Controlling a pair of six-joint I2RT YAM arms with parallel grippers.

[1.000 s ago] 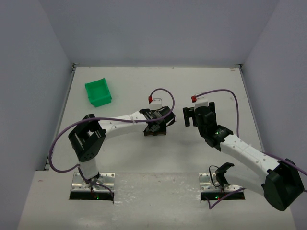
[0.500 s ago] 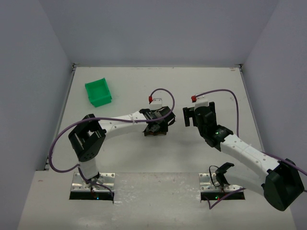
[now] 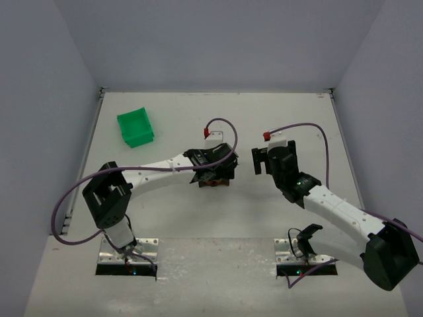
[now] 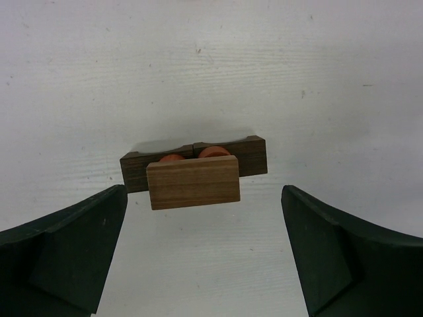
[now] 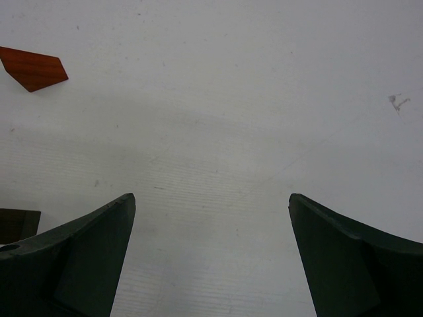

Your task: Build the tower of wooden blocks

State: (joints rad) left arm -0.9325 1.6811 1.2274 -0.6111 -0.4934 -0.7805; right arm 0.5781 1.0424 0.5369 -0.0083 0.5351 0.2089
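In the left wrist view the small wood block tower stands on the white table. It has a dark brown notched base (image 4: pixel 251 153), two reddish-orange rounded pieces (image 4: pixel 213 151) in the notches, and a lighter brown flat plank (image 4: pixel 193 183) on top. My left gripper (image 4: pixel 205 254) is open and empty, its fingers either side of and nearer than the tower, touching nothing. In the top view it (image 3: pixel 215 177) hides most of the tower. My right gripper (image 5: pixel 211 257) is open and empty, to the right of the tower (image 3: pixel 256 160). A loose reddish-orange piece (image 5: pixel 33 68) lies ahead of it.
A green plastic bin (image 3: pixel 135 127) stands at the back left. Grey walls close the table on three sides. A dark brown block corner (image 5: pixel 16 223) shows at the left edge of the right wrist view.
My left arm's elbow has swung to the left and its gripper has shifted slightly over the tower. The right arm has not moved.
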